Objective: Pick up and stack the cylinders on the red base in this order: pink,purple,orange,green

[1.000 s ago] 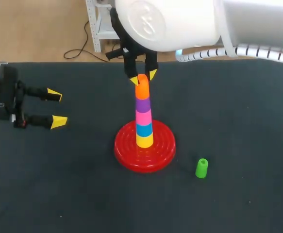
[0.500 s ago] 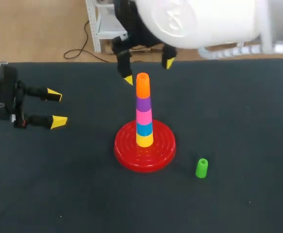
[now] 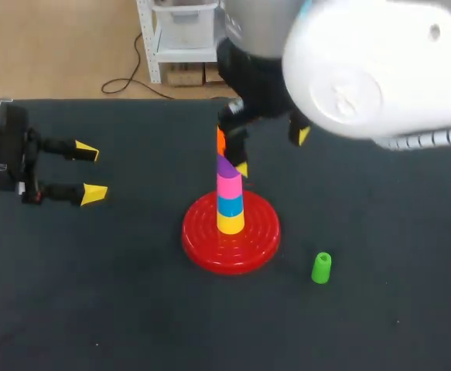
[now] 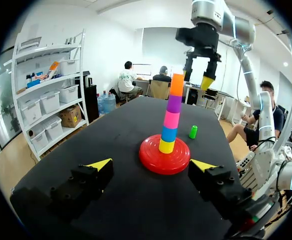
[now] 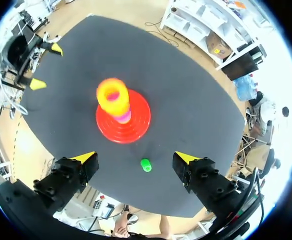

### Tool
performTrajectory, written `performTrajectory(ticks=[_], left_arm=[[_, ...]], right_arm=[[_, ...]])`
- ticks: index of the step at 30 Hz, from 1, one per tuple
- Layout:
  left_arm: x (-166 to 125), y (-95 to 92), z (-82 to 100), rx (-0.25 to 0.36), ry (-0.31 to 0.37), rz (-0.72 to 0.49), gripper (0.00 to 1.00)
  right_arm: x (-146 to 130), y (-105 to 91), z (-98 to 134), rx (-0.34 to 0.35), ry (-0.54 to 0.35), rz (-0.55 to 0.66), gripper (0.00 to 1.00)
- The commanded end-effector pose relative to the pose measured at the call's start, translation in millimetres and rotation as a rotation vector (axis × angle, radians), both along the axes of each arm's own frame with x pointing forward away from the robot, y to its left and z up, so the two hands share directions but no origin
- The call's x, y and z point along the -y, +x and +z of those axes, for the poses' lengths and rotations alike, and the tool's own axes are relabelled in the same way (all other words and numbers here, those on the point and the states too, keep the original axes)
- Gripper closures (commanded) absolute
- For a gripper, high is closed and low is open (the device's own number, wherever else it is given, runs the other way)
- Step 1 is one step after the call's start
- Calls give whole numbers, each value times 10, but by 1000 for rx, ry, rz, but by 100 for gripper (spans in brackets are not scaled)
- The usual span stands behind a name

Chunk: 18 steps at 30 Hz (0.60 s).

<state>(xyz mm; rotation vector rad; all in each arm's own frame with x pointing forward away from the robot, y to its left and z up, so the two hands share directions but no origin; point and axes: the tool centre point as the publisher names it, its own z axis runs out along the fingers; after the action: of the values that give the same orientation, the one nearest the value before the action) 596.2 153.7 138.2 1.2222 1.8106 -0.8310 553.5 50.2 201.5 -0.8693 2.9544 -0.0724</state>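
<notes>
Well apart from right tool, green cylinder

In the head view, the right arm spreads over the far right of the bench and hides it. One finger of the right tool stands in front of the orange cylinder, leaving only a sliver, and covers part of the purple cylinder just below. The body behind the left tool is cut off by the view's edge. In the right wrist view, the stack ahead of the tool is blurred and most of its lower cylinders are hidden under the top one. The green cylinder, nearer the tool, is too small for detail.
</notes>
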Motion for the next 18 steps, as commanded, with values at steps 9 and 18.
performTrajectory(ticks=[9, 18], left_arm=[[1, -4, -11, 3, -2, 2, 0], [1, -4, -11, 3, -2, 2, 0]], right_arm=[[447, -335, -675, 18, 11, 2, 0], [737, -477, -1156, 5, 4, 12, 0]])
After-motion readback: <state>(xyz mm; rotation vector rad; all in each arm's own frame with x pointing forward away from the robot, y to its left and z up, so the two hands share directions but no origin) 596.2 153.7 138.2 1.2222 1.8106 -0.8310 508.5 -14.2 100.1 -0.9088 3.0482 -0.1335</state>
